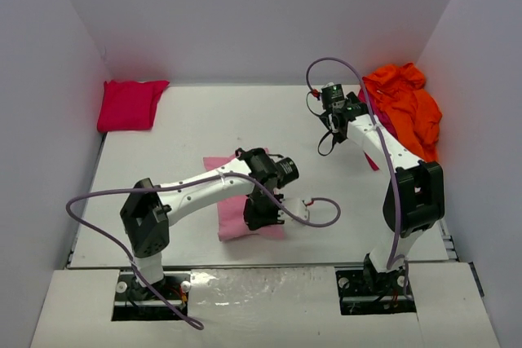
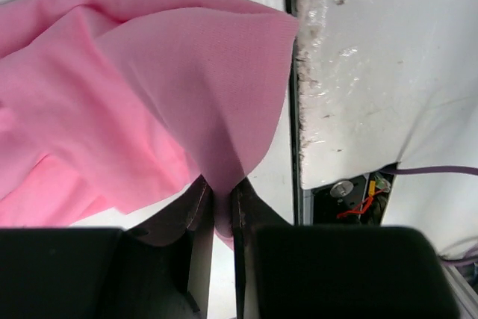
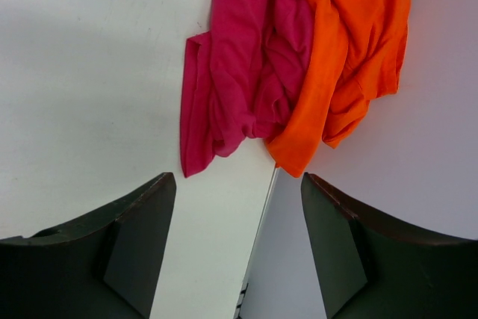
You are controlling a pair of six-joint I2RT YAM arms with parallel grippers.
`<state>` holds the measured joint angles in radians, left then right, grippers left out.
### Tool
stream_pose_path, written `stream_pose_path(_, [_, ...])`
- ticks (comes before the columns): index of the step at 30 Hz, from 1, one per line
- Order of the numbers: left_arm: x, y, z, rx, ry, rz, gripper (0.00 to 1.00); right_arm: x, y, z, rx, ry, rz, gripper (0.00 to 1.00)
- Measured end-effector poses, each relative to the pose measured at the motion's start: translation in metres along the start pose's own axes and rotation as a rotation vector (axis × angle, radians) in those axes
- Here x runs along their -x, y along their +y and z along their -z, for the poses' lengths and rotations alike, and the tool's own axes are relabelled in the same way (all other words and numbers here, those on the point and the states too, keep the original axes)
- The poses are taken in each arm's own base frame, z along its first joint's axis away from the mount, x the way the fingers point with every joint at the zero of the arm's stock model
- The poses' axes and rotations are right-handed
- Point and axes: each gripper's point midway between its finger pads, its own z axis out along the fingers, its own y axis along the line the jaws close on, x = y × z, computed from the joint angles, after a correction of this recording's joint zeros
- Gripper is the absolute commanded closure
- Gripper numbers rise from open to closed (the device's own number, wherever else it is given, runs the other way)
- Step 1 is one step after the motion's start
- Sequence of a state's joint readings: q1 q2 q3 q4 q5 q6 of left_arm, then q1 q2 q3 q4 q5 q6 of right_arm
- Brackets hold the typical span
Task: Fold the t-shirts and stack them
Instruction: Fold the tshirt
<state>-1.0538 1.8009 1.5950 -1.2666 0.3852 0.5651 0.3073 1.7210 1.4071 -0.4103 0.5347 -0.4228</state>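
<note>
- Well, I judged that I was on the folding step with the light pink shirt (image 1: 231, 219).
- It lay on the table (image 1: 163, 152) close to the near edge, a bit left of the middle. It was partly doubled over into a strip.
- Its long side ran from the far edge toward the near edge, leaning a little. I could not tell which end was the neck.
- My left gripper (image 2: 222, 198) was pinched tight on a lifted fold of the pink cloth, at the end by the near edge.
- My right gripper (image 3: 237, 192) was partly open and held nothing.
- It hung by the far right corner, above the dark crimson shirt (image 3: 239, 72) and the orange shirt (image 3: 351, 50). Those two lay bunched up and touching.
- The red shirt (image 1: 129, 105) sat folded in the far left corner.
- Next, I thought, the left arm should carry its pinched edge across the strip, lay it down flat and let go.
- Pulling too hard might drag the whole shirt, since nothing held the other end down.
</note>
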Motion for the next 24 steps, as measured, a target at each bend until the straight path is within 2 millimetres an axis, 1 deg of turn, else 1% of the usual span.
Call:
stream_pose_path(2, [0.001,0.010,0.013,0.029,-0.026,0.007,1.00,0.000,0.000,0.000,-0.001,0.001,0.001,0.34])
stream_pose_path(6, [-0.005,0.045,0.045,0.139,-0.054,0.037,1.00,0.000,-0.001,0.000,-0.005,0.002,0.001,0.34])
stream_pose_path(9, [-0.022,0.082,0.068,0.238,-0.052,0.083,1.00,0.000,-0.001,0.001,-0.008,0.002,0.002,0.34])
stream_pose_path(12, [-0.047,0.121,0.083,0.308,-0.022,0.142,1.00,0.000,-0.002,0.001,-0.011,0.003,0.005,0.34])
stream_pose_path(14, [-0.063,0.143,0.086,0.334,0.009,0.174,1.00,-0.001,-0.002,0.001,-0.015,0.005,0.006,0.34])
stream_pose_path(18, [-0.090,0.177,0.082,0.337,0.069,0.212,1.00,-0.001,-0.003,0.001,-0.018,0.006,0.009,0.34])
stream_pose_path(21, [-0.101,0.198,0.075,0.326,0.098,0.220,1.00,-0.001,-0.003,0.001,-0.017,0.006,0.009,0.34])
stream_pose_path(24, [-0.104,0.219,0.068,0.327,0.111,0.213,1.00,-0.001,-0.003,0.001,-0.017,0.006,0.009,0.34])
